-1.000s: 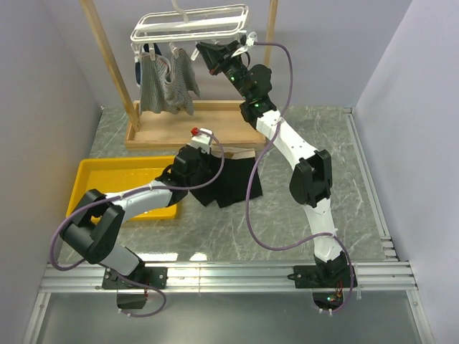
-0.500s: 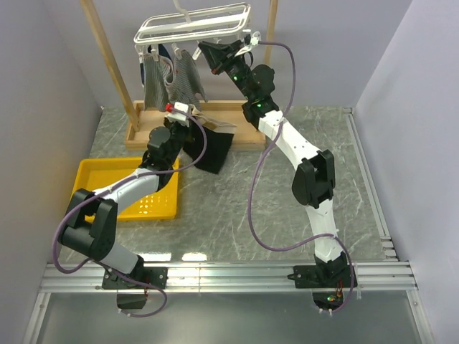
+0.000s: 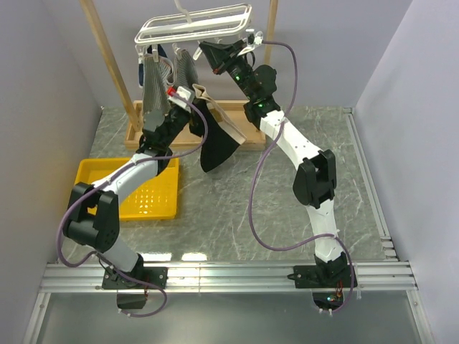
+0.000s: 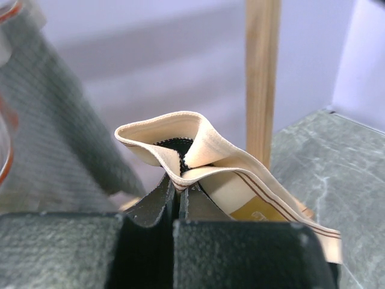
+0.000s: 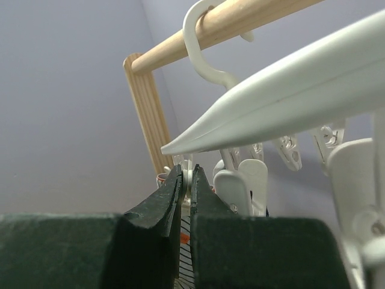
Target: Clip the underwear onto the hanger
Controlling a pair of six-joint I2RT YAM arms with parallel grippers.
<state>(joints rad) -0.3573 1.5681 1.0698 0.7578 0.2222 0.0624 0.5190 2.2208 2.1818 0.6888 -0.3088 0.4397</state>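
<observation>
Grasping the folded beige waistband of the underwear (image 4: 198, 150) between clenched jaws, the left tool (image 4: 176, 192) is carrying the garment, whose black body is hanging below and to the tool's right in the top view (image 3: 215, 143). Just past its fingertips, the wooden stand (image 4: 261, 78) is rising to the right and the grey striped garment (image 4: 54, 120) is hanging to the left.

The right tool (image 5: 186, 180) is sitting clenched under the hanger (image 5: 289, 90). A thin white sliver is showing in the slit between its jaws, though whether that is a gripped clip cannot be told. A free clip (image 5: 243, 180) is dangling just to this tool's right, with more beyond it.

The step in hand appears to be bringing the waistband up to a clip. The next move is probably calling for the left tool to rise and shift right, feeding the waistband edge into an opened clip mouth beside the right tool before letting go.
</observation>
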